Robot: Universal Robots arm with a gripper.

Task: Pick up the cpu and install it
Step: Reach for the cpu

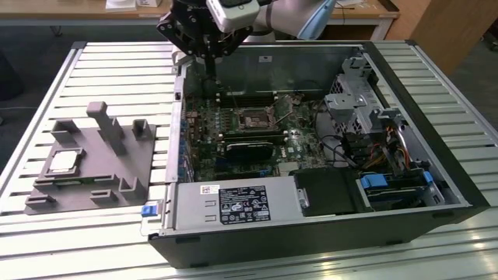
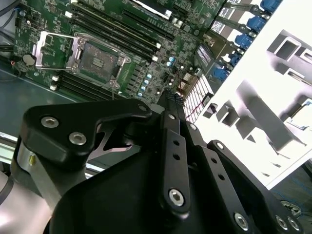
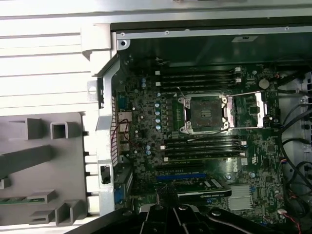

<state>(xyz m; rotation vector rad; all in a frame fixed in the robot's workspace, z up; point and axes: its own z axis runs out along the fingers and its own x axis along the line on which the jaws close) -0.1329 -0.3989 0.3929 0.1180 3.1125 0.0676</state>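
Black linkage of the gripper [image 2: 170, 96] sits closest in the second wrist view, its two slim fingers apparently pressed together with nothing between them. In the exterior view it hangs above the rear of the open computer case [image 1: 311, 236], towards the exterior view's left of the motherboard [image 1: 233, 143].

The cpu [image 1: 65, 161] lies flat in its recess on the grey tray [image 1: 101, 170], outside the case and well apart from the gripper. The pick-up is not yet done, and I judge the work to be at its very start. The socket [image 3: 204, 113] stands bare, its metal load frame [image 3: 253, 109] swung open beside it.

A grasp would call for the fingers to part and take the cpu squarely by its edges, clear of the tray's upright blocks.

Glare bleaches the tray in the second wrist view, and the first wrist view cuts it off at the edge. Any orientation mark on the cpu and the socket's contacts are too small to tell.
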